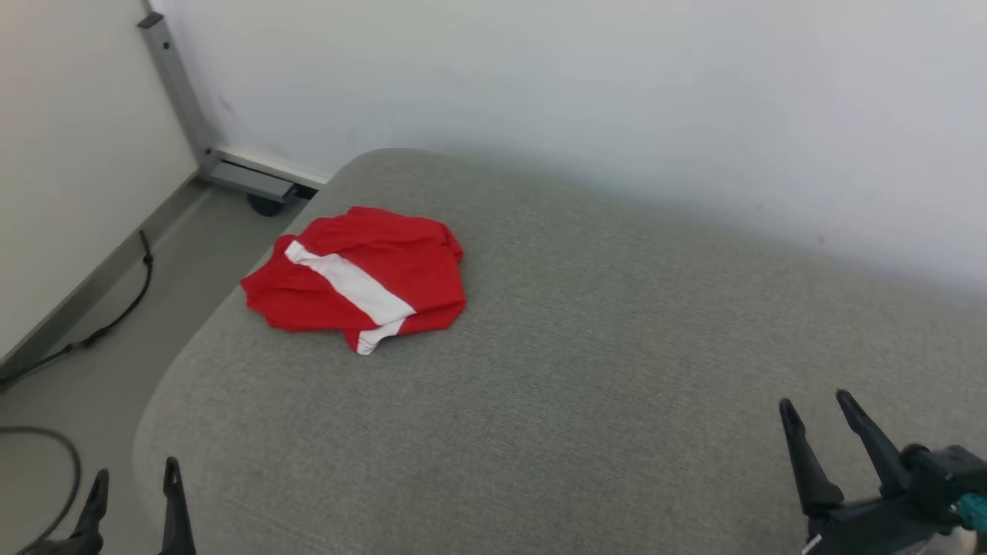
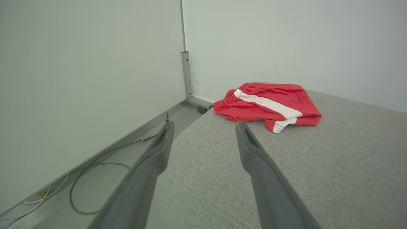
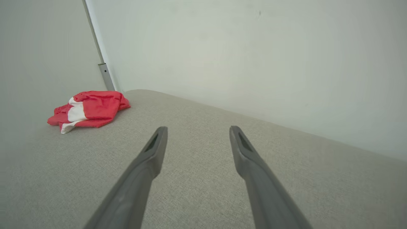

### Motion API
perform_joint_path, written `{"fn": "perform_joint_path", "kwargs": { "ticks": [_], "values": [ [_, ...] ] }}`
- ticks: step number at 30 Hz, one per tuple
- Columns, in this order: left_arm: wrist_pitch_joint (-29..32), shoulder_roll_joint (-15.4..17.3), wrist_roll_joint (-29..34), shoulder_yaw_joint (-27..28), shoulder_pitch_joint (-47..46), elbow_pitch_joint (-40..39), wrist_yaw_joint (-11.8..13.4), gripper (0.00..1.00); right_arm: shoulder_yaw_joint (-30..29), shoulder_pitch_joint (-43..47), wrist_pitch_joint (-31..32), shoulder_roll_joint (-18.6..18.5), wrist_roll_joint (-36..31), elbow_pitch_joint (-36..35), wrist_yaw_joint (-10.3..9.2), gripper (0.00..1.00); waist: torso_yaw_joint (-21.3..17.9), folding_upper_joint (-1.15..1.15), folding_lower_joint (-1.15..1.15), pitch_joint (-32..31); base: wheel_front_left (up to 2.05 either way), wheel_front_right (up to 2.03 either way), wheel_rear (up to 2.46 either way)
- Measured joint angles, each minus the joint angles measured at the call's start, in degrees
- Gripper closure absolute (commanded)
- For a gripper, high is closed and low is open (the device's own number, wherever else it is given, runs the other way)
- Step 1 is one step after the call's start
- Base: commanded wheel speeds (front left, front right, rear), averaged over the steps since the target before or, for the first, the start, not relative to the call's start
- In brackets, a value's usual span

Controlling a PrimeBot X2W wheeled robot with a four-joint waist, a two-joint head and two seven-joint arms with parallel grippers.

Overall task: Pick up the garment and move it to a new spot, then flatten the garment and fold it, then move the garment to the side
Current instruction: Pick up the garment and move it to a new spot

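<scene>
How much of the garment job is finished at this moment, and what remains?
Done: nothing that shows; the red garment lies crumpled near the far left corner of the grey cushion. In hand: nothing; the left end effector and right end effector are open, empty and apart from it. Left: pick it up, move it, flatten, fold, set aside.
</scene>
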Motion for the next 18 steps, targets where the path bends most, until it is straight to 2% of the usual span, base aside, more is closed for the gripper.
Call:
{"fn": "perform_joint_path", "kwargs": {
  "ticks": [6, 16, 18],
  "values": [
    [0.18, -1.01, 0.07, 1.98, 1.43, -1.22, 0.01, 0.00, 1.90, -4.16, 0.00, 0.92, -1.16, 0.78, 1.24, 0.00, 3.15, 0.00, 0.00, 0.12, 0.00, 0.00, 0.00],
    [0.76, -1.86, 0.90, 2.05, 2.29, -2.14, -0.02, 0.00, 2.05, -4.34, 0.00, 0.93, -1.54, 2.44, 1.85, 0.00, 3.30, 0.00, 0.00, 0.48, 0.00, 0.00, 0.00],
    [1.32, -1.66, 0.82, 1.12, 1.27, -2.02, -0.85, 0.00, 1.87, -4.27, 0.00, 0.91, -1.54, 2.77, 1.85, 0.00, 3.16, 0.00, 0.00, 0.54, 0.00, 0.00, 0.00]
  ]
}}
